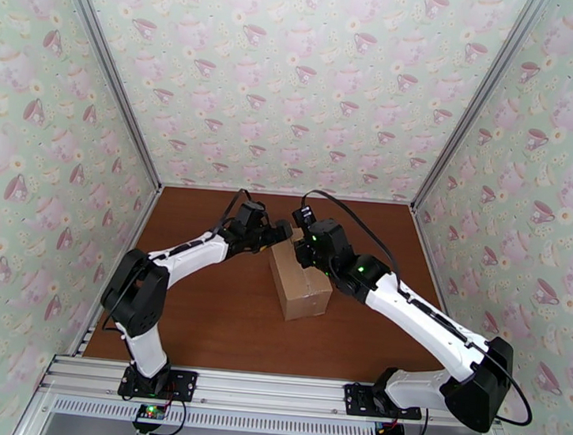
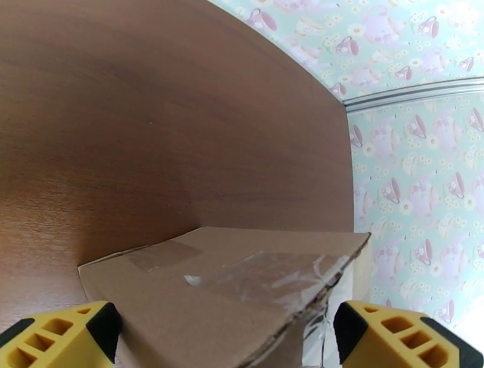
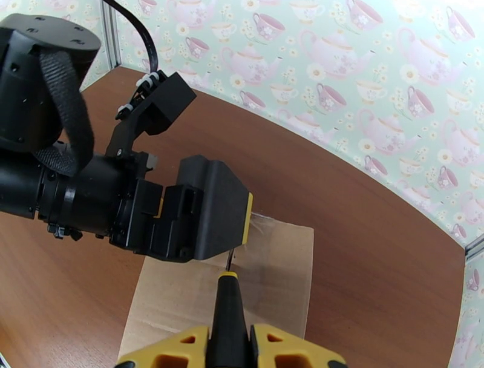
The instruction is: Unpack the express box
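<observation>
The express box (image 1: 304,291) lies in the middle of the brown table, a plain cardboard carton with clear tape along its top. My left gripper (image 1: 285,232) is at its far end. In the left wrist view its yellow fingers (image 2: 60,342) stand wide apart, open, with the box top (image 2: 199,284) and its wrinkled, torn tape between them. My right gripper (image 3: 230,345) is shut on a thin black tool (image 3: 228,302) with a yellow collar. The tool's metal tip touches the box top (image 3: 272,278) beside the left gripper's black finger (image 3: 212,206).
The wooden table (image 1: 199,318) is walled by teacup-patterned panels at the back (image 1: 296,96) and on both sides. Both arms lean in over the box from the near rail (image 1: 273,392). The floor around the box is bare wood.
</observation>
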